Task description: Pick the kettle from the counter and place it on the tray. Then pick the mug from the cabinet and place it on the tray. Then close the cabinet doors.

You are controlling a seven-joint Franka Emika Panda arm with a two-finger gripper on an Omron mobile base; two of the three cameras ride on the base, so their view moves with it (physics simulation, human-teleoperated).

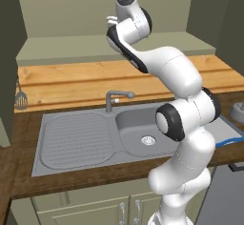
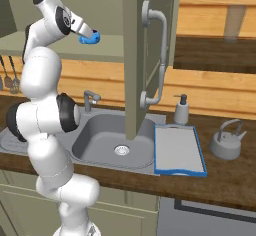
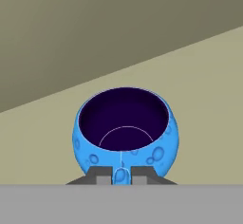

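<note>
Olive-green, the cabinet (image 2: 60, 45) stands open above the counter (image 2: 220, 180), one door (image 2: 137, 55) swung out over the sink (image 2: 115, 145). The tray (image 2: 179, 150) lies bare just right of the sink; the kettle (image 2: 227, 141) sits on the counter beyond it, not on the tray. The mug (image 3: 126, 130) rests on the cabinet shelf, its handle between the gripper (image 3: 120, 174) tips, though I cannot tell if they pinch it. Judged: close squarely on the handle, then lift straight before drawing out.
</note>
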